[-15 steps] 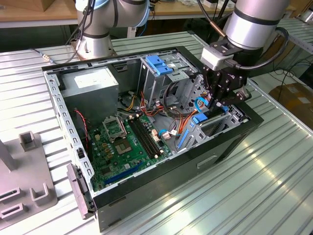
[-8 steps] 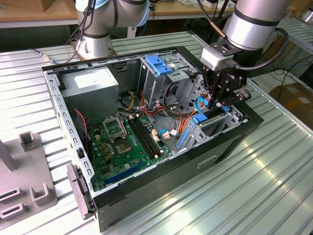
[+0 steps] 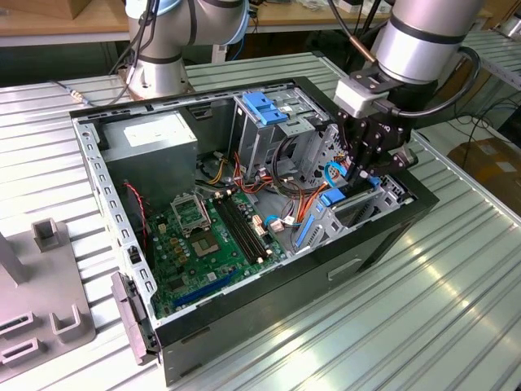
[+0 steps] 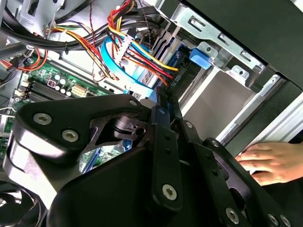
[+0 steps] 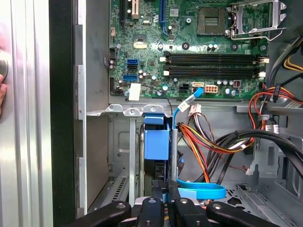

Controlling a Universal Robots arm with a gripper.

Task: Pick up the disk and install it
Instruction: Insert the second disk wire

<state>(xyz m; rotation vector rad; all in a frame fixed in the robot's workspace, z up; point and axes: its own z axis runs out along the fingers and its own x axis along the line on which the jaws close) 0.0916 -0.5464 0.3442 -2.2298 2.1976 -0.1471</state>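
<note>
I have the pincer (image 3: 364, 175) down inside the open computer case (image 3: 391, 236) at its drive bay, closed on the upright disk (image 5: 156, 142), whose blue carrier sits in the bay slot beside the motherboard (image 3: 212, 236).

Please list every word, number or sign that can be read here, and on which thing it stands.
None can be read.
White label on the power supply: print too small.
White sticker on the motherboard: blurred.
The disk in the pincer: no print seen.
</note>
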